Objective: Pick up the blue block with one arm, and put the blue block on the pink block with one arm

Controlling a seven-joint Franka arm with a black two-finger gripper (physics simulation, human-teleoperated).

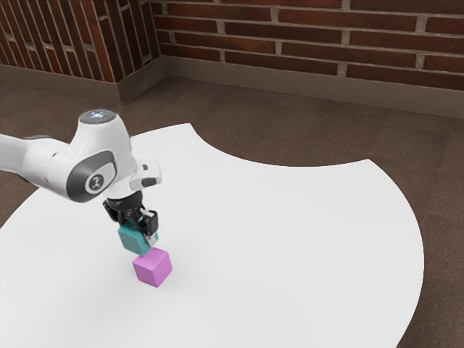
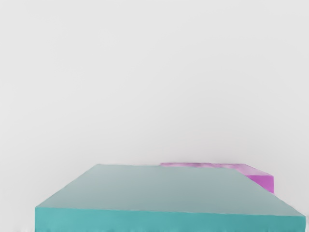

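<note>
Two fingers (image 1: 148, 220) grip blue block (image 1: 133, 238); wrist view: pink block (image 2: 260, 179) beneath.

Ext. view: light soft and even, fairly bright, from above. Table (image 1: 304, 232) is near-white w/ no hard glare; only a faint, diffuse shadow under the pink block (image 1: 152, 267). Wall (image 1: 304, 36) and floor (image 1: 290, 109) are dimmer, darkest twd the corner. Arm (image 1: 43, 163) shell has a gentle gradient, small highlight on its top cap. Wrist view: table washes out to flat white, no shadows. Blue block (image 2: 164, 193) top is pale, front face more saturated. Pink block's top looks mottled, side darker.
</note>
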